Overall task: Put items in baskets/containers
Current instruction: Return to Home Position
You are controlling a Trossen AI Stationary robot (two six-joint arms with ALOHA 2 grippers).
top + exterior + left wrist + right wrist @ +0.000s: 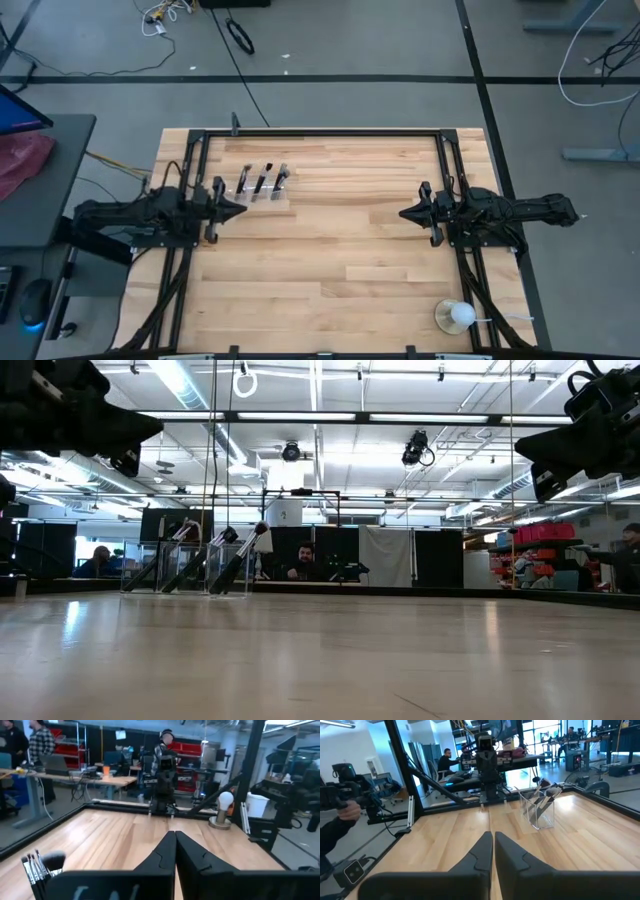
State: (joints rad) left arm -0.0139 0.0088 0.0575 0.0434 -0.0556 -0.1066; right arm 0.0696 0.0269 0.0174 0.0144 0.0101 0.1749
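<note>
A pale wood counter (340, 250) stands on a grey floor (400, 40) crossed by dark lines (300, 78) and loose cables (240, 40). Beyond, long ceiling lights (180, 375), desks (75, 777), red shelving (545, 532) and people (305, 560) fill an open workshop.

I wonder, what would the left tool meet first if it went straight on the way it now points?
Probably the right tool, which faces the left tool across the table; the brush holder sits off to one side.

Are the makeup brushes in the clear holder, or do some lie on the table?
Inside. The brushes lean in the clear holder, heads up; the high view shows none lying outside it.
</note>
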